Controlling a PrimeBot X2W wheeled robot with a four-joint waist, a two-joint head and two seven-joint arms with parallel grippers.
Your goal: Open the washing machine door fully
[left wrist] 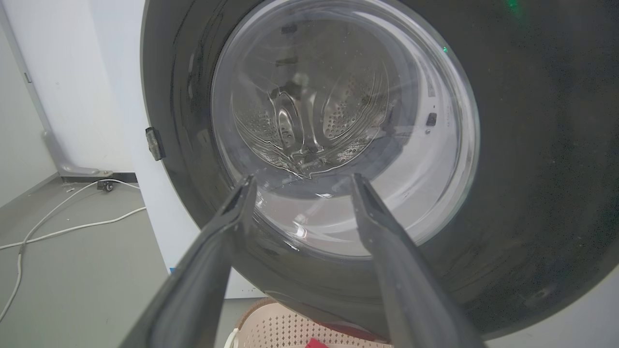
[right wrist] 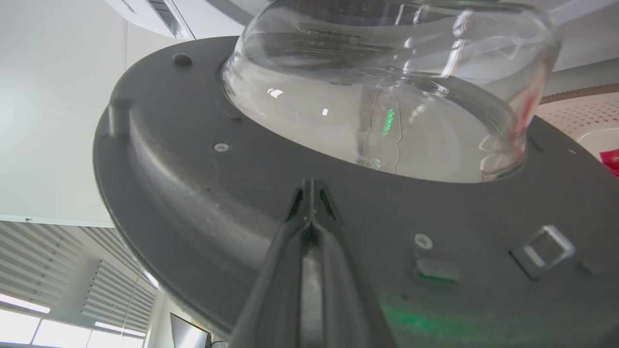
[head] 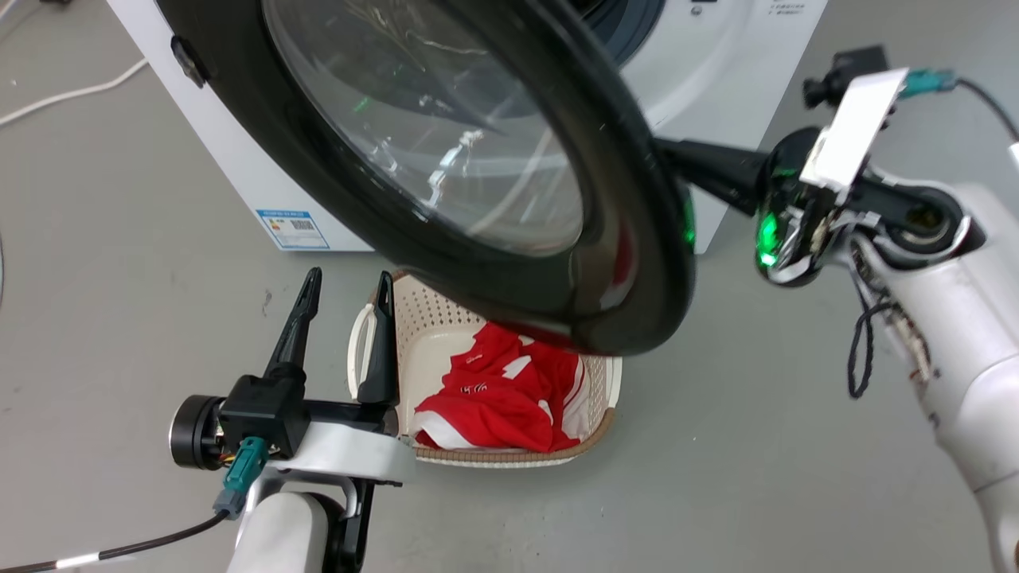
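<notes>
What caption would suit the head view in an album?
Right gripper reaches behind the partly open washing machine door; open left gripper hovers beside a basket of red clothes.

Right gripper (right wrist: 309,198) has its 2 fingers pinched tight together with nothing between them, tips right up against the grey inner face of the washing machine door (right wrist: 193,193). The clear glass bowl (right wrist: 377,106) bulges out just beyond. There's a square latch (right wrist: 544,251) off to the right and a bit of perforated basket (right wrist: 575,116) at the edge.

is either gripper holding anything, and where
Nothing is held. The left gripper is open and empty; the right gripper is shut, tips against the inner face of the washing machine door.
</notes>
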